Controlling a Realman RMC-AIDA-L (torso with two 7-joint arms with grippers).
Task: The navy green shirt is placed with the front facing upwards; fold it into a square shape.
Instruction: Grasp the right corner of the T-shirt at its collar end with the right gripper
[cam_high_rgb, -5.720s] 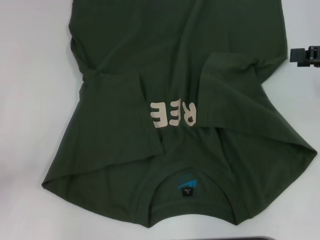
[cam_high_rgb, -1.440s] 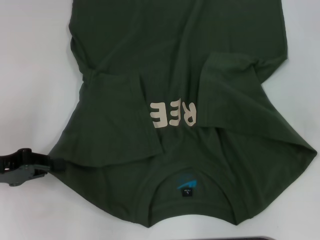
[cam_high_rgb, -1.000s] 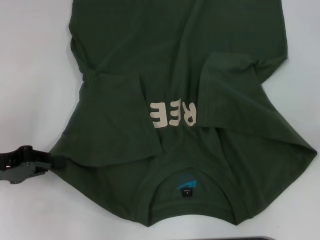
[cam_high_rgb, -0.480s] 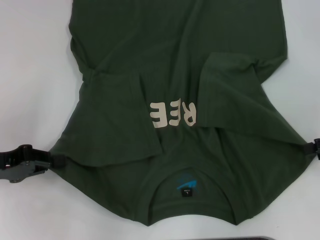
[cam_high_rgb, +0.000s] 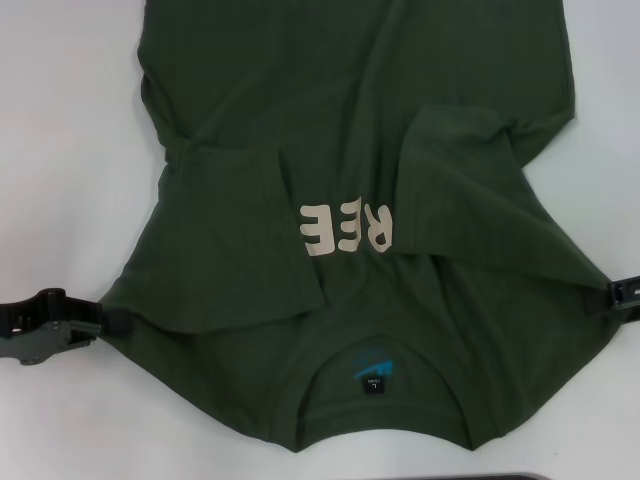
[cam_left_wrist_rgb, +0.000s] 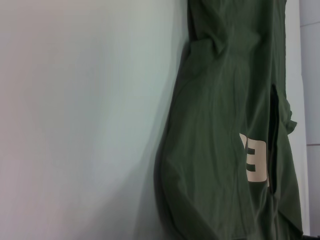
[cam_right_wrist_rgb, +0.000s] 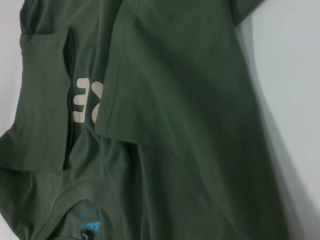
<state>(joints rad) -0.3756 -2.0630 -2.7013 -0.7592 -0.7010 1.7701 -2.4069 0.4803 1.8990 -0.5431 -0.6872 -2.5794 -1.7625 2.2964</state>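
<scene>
The navy green shirt (cam_high_rgb: 350, 130) lies front up on the white table, its collar and blue neck label (cam_high_rgb: 372, 368) nearest me. Both sleeves are folded inward over the chest, so only the cream letters "REE" (cam_high_rgb: 348, 227) show. My left gripper (cam_high_rgb: 112, 322) lies low on the table, touching the shirt's left shoulder corner. My right gripper (cam_high_rgb: 612, 294) shows only partly at the frame edge, touching the right shoulder corner. The left wrist view looks along the shirt (cam_left_wrist_rgb: 225, 150) from its left side. The right wrist view shows the shirt (cam_right_wrist_rgb: 175, 125) with a folded sleeve and the collar.
The white table (cam_high_rgb: 60, 150) surrounds the shirt on both sides. A dark strip (cam_high_rgb: 520, 477) lies along the near edge at the bottom right.
The right gripper has left the upper right of the table and come in at the shirt's right shoulder corner. The left gripper entered and edged up to the left corner. The shirt has hardly moved except at that corner.
</scene>
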